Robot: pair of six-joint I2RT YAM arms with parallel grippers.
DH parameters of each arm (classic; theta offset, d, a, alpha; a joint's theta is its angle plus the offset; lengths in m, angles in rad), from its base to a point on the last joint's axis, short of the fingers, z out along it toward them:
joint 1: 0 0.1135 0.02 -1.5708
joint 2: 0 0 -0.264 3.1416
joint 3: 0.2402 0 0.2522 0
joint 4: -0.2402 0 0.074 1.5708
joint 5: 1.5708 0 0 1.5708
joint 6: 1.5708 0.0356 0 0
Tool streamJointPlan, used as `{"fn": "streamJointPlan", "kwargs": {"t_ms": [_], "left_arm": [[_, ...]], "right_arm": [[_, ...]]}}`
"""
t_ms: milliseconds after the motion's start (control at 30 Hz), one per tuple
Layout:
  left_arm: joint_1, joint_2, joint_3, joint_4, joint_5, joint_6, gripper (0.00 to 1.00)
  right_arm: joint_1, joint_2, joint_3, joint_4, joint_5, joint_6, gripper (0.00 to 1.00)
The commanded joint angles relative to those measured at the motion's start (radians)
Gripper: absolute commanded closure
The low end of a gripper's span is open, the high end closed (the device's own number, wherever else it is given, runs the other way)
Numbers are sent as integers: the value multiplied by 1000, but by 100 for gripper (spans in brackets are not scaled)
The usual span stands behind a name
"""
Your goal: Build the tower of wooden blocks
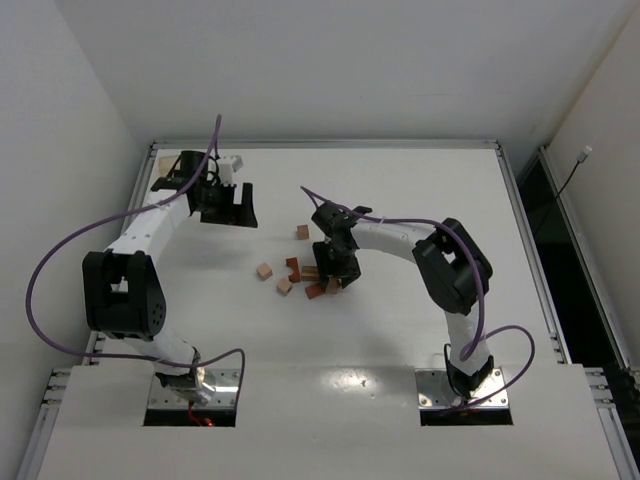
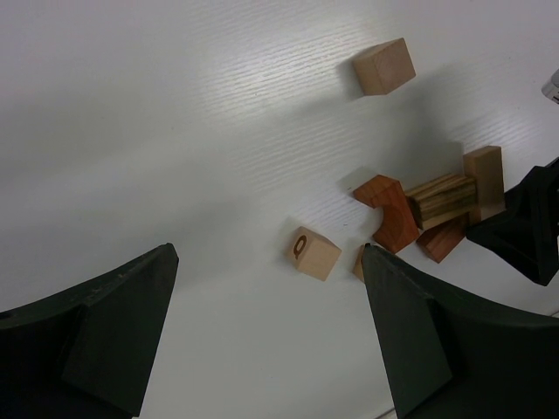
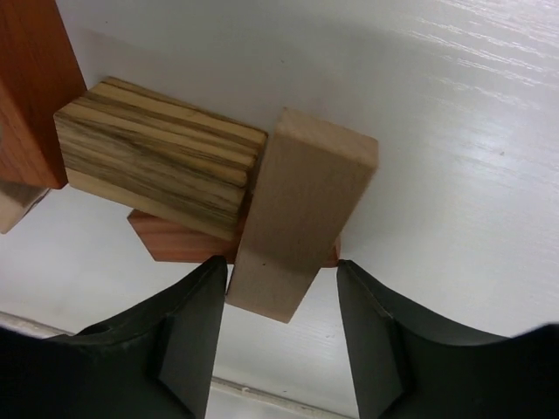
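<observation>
Right wrist view showed the right gripper (image 3: 279, 292), jaws spread, straddling the tan bar (image 3: 301, 201) atop the wood block tower (image 1: 310, 273), near the table (image 1: 420, 200) centre; alignment step, judged; next, squeeze squarely; left gripper (image 2: 266, 271) hung likewise spread.

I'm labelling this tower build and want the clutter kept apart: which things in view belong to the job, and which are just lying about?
Job: light bar, striped block, reddish blocks, loose light cubes, right gripper straddling the bar.
Lying about: tan object at the far left corner; left gripper, open and holding nothing.
</observation>
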Motion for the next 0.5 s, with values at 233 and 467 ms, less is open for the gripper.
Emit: {"fn": "streamJointPlan", "kwargs": {"t_ms": [233, 467], "left_arm": [[-11, 6, 34, 25, 21, -13, 16], [-11, -3, 25, 43, 21, -13, 16]], "right_arm": [[-8, 0, 43, -12, 37, 21, 93], [-19, -84, 84, -32, 79, 21, 100]]}}
